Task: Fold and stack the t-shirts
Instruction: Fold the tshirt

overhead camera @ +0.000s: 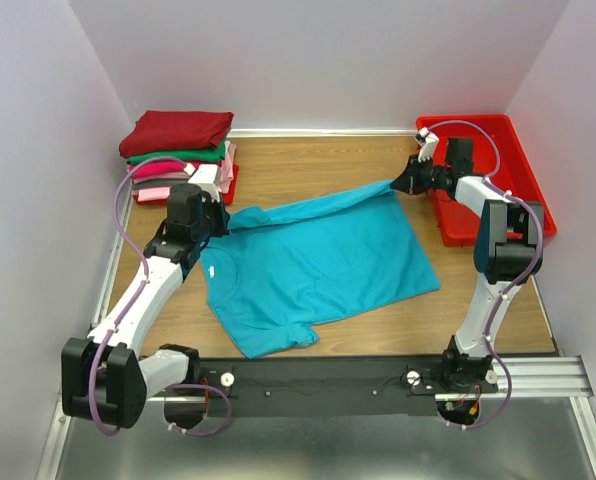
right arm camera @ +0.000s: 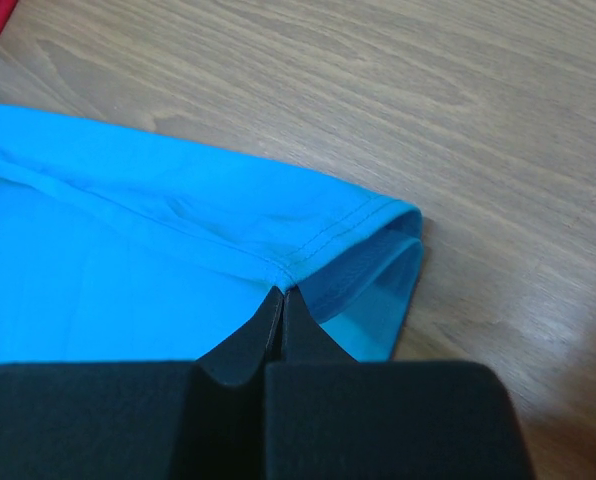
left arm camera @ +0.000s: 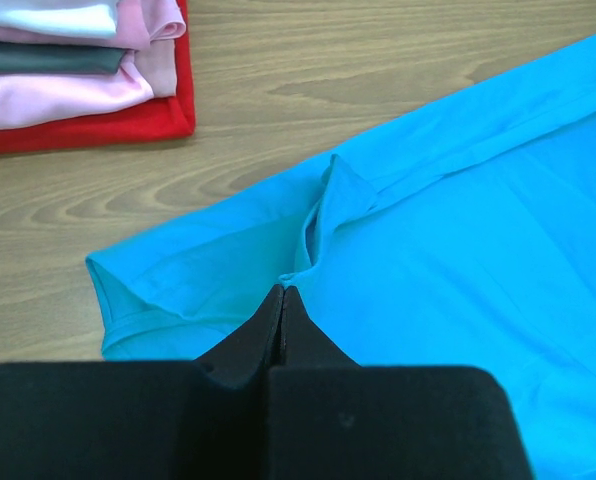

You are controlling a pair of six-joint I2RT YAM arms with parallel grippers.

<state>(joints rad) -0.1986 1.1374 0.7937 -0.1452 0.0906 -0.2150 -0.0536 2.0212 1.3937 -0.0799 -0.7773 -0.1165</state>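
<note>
- The wooden tabletop (overhead camera: pixel 318 165) carries everything, with pale walls close on three sides.
- The teal tee (overhead camera: pixel 318 265) lies opened out at the middle of the tabletop, set at a slant. Its collar is towards the left arm and one sleeve points at the near edge. Its far edge runs as a drawn, creased line between the two tools. The rest lies mostly flat on the wood.
- The red bin (overhead camera: pixel 488 135) sits in the far right corner, just beyond the right arm's wrist and apart from the tee.
- The stack (overhead camera: pixel 178 150) of folded tees sits in the far left corner with dark red on top and green, magenta and pink layers beneath. The left wrist view shows pink layers and a red bottom edge (left arm camera: pixel 68 80), near the teal cloth but with bare wood between them.
- The left tool (overhead camera: pixel 223 222) is at the tee's far left end. In its own view the fingers (left arm camera: pixel 282 292) are pressed together, pinching a puckered fold of teal cloth (left arm camera: pixel 478 250) beside a sleeve.
- The right tool (overhead camera: pixel 396 185) is at the tee's far right corner. Its fingers (right arm camera: pixel 281 292) are pressed together, clamped on the stitched hem where the teal cloth (right arm camera: pixel 98 250) doubles over.
</note>
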